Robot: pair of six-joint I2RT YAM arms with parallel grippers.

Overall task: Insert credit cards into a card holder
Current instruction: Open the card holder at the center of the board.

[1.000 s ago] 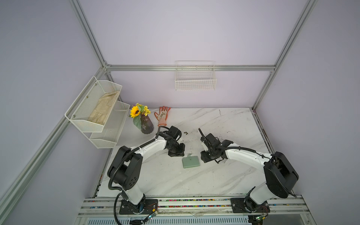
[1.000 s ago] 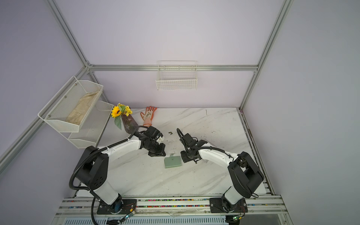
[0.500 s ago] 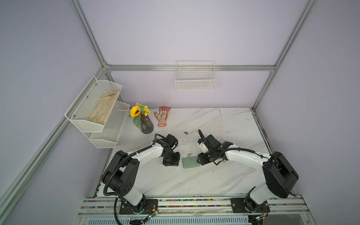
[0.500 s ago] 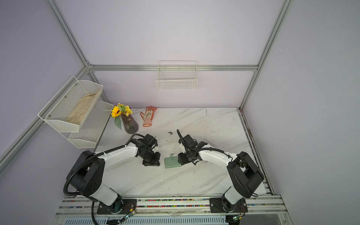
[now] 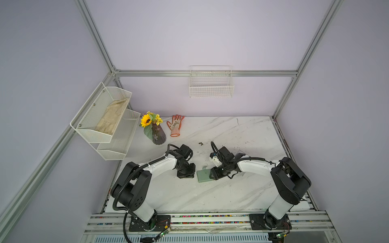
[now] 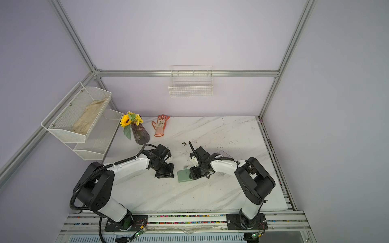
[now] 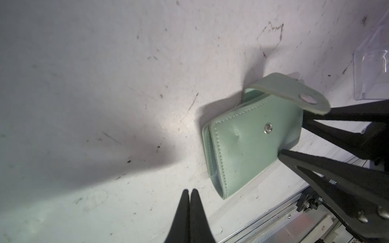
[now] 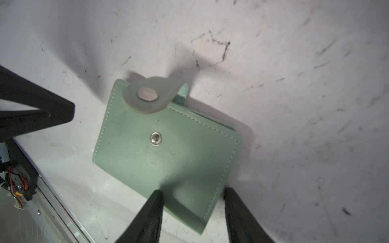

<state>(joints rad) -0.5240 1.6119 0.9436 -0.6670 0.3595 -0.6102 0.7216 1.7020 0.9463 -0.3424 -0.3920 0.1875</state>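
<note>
The sage-green card holder point(image 5: 202, 175) point(image 6: 183, 175) lies closed on the marble table, its snap tab point(image 7: 294, 92) point(image 8: 150, 97) unfastened and curling up. My right gripper point(image 8: 192, 191) point(image 5: 213, 175) is open, and its fingers straddle one corner of the holder. One fingertip point(image 8: 156, 193) overlaps the holder's edge and the other stands just beside it. My left gripper point(image 7: 190, 190) point(image 5: 185, 175) is shut and empty, low over the table a short way from the holder's spine end. The credit cards are out of view.
A clear acrylic box point(image 7: 370, 69) point(image 6: 225, 153) stands behind the right arm. A dark vase with a sunflower point(image 5: 156, 134) and an orange glove point(image 5: 175, 126) lie at the back left. A wire shelf point(image 5: 105, 120) hangs left. The aluminium rail point(image 5: 210, 218) runs along the front.
My left arm has shifted slightly toward the front and still sits beside the holder. My right gripper has come down over the holder's right corner.
</note>
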